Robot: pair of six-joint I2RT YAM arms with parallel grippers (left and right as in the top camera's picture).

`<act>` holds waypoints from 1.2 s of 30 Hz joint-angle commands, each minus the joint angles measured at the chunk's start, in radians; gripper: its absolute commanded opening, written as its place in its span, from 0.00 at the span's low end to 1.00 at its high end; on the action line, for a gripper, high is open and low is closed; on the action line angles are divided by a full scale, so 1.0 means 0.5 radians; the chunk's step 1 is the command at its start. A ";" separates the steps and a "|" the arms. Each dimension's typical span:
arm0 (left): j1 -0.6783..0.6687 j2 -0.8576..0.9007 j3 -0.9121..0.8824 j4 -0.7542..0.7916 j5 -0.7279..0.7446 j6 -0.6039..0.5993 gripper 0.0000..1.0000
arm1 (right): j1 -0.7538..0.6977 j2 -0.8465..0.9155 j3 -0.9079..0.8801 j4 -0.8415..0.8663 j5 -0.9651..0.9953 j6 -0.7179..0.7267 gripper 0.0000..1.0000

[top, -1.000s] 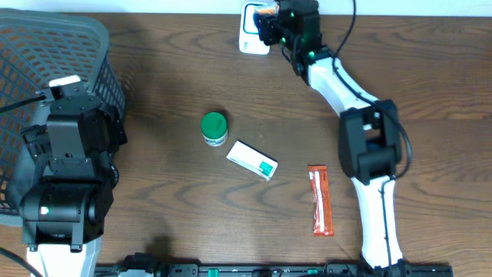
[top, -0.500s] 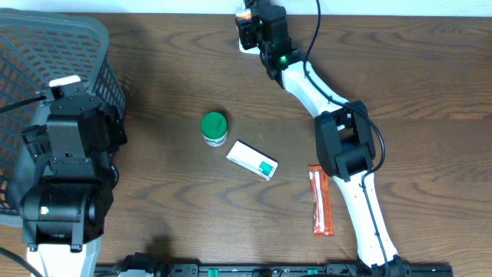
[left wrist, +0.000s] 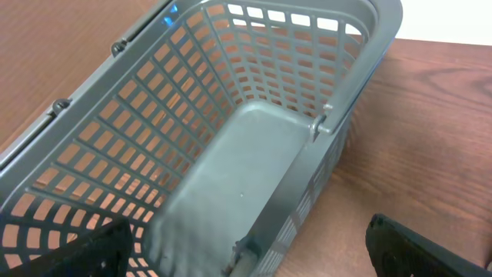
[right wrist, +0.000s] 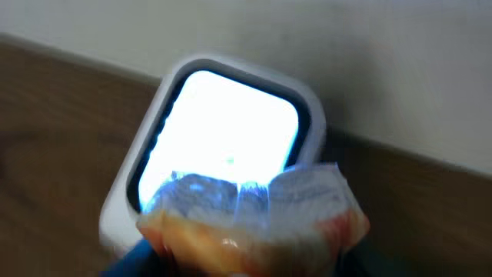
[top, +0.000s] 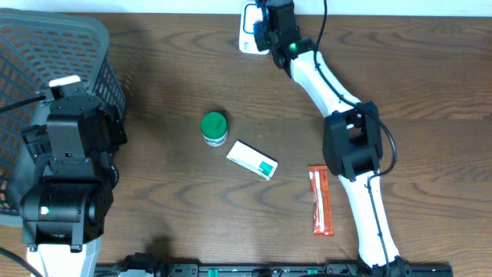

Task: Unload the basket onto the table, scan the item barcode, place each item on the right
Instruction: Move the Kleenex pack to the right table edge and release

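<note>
Right wrist view: your right gripper (top: 267,21) has its jaws closed on a crinkly clear-and-orange packet (right wrist: 250,215). The packet fills the lower middle of the frame and hides most of the fingers. It hangs just in front of the scanner (right wrist: 223,123), a white box with rounded corners and a brightly glowing window. The packet's top edge overlaps the lower part of that window. You cannot read a barcode on it; the wrapper is blurred and washed out by the glow.

From overhead, the right arm reaches to the far edge of the table (top: 430,77), near its middle, with the gripper over the scanner's right side.

Your left gripper (left wrist: 257,246) is open wide: its 2 dark fingers (left wrist: 100,246) sit at the bottom corners of the left wrist view with nothing between them. Below them is a grey plastic basket (left wrist: 231,115), standing at the far left of the table.

3 more items lie on the wood, well apart from both grippers. A green-lidded jar (top: 214,128) stands near the centre, a white-and-green box (top: 252,160) lies just to its near right, and an orange-red stick pack (top: 320,198) lies farther right, beside the right arm.
</note>
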 commanded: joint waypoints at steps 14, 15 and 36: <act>0.011 -0.007 -0.014 0.002 -0.017 -0.011 0.96 | -0.683 -0.912 0.014 -1.872 0.893 0.234 0.48; 0.011 -0.007 -0.014 0.002 -0.017 -0.010 0.96 | -0.761 -0.892 -0.016 -1.896 0.894 0.294 0.48; 0.011 -0.007 -0.014 0.002 -0.017 -0.011 0.96 | -2.005 -0.779 -0.800 -1.847 0.198 0.673 0.99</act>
